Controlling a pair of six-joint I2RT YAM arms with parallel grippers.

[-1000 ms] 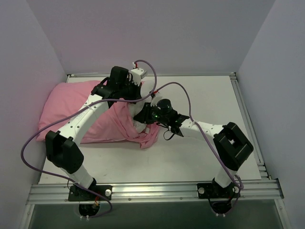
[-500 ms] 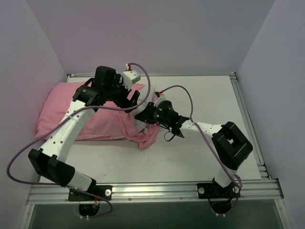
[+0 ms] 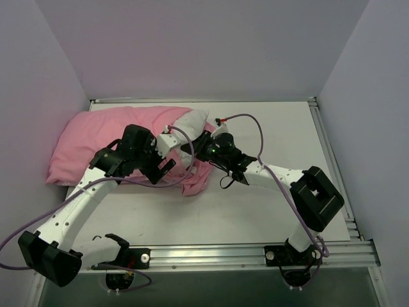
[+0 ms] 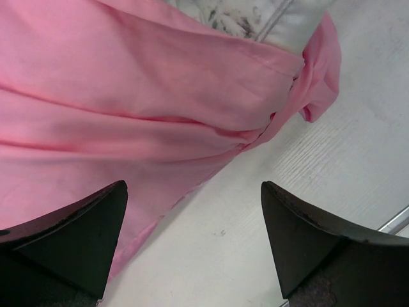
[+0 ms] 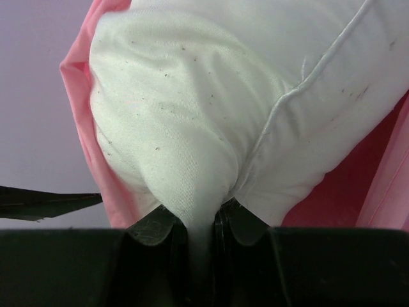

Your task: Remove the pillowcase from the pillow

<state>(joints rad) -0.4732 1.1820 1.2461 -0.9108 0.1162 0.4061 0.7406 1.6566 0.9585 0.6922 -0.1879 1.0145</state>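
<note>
The pink pillowcase (image 3: 96, 141) lies crumpled on the left of the table, still over most of the pillow. The pillow's white corner (image 3: 195, 120) sticks out of its open right end. My right gripper (image 3: 204, 141) is shut on a fold of that white corner (image 5: 192, 128), with pink fabric (image 5: 77, 83) on both sides of it. My left gripper (image 3: 163, 170) hangs open well above the pillowcase's near edge (image 4: 128, 96). Nothing is between its fingers (image 4: 77, 236).
The white table (image 3: 287, 141) runs on to the right, framed by an aluminium rail (image 3: 211, 256) at the near edge. Grey walls close in the left, back and right. Purple cables (image 3: 246, 121) loop over both arms.
My left gripper has opened, let go of the pillowcase and swung from the far side to the near edge. The pillow's white corner now shows. The right gripper keeps its pinch.
</note>
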